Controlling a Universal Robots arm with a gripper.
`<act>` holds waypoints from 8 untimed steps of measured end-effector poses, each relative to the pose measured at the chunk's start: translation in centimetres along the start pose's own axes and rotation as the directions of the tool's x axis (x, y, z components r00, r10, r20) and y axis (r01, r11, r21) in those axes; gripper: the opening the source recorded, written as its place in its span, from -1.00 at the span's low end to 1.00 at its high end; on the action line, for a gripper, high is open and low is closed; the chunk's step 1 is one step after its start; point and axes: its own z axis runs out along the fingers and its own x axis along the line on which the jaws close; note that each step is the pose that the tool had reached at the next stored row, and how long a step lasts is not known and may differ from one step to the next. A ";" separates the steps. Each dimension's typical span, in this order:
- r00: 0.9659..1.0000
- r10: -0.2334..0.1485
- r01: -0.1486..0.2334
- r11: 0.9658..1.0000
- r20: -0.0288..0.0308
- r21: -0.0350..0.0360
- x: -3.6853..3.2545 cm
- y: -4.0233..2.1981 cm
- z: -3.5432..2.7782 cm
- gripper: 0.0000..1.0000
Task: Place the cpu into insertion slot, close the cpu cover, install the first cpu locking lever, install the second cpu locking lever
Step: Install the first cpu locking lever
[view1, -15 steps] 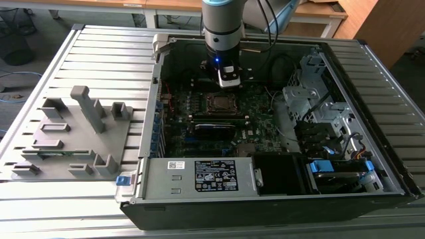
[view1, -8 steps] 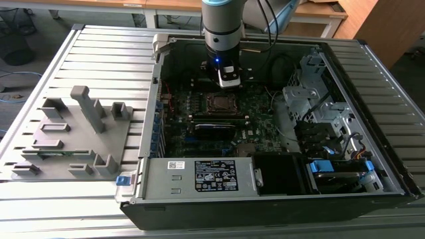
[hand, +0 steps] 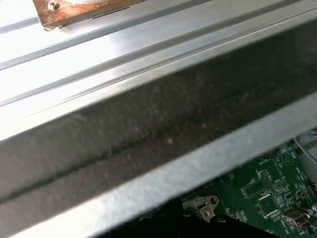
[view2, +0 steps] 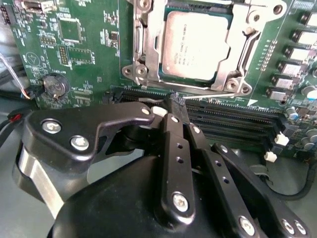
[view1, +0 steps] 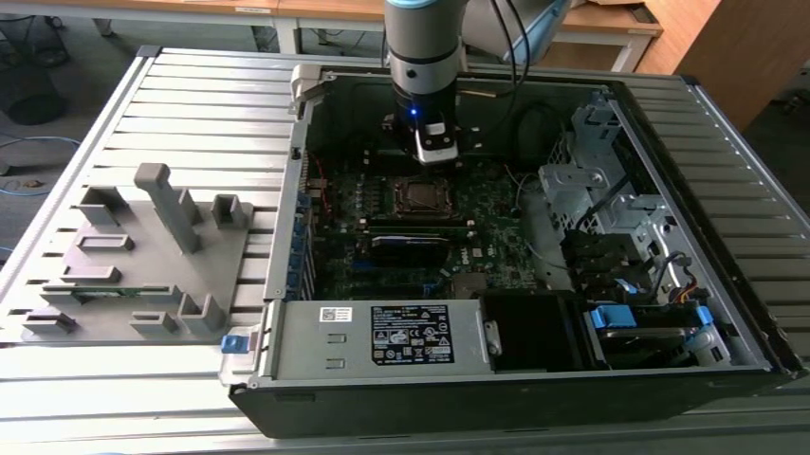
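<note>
The exterior view looks steeply down into the open computer case. Both wrist views sit close over its motherboard, the second past the tool, the first across the case wall.

Grey cylindrical arm, blue ring, black jaws, silver screws

gripper hangs over the motherboard, just beside the insertion slot.
</note>
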 end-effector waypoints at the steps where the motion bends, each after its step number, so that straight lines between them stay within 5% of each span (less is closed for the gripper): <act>1: 1.000 0.000 0.000 1.000 0.000 0.000 0.00 0.01 0.00 -0.79; 8: 1.000 -0.002 0.002 1.000 0.013 -0.006 0.11 -0.05 0.03 -0.79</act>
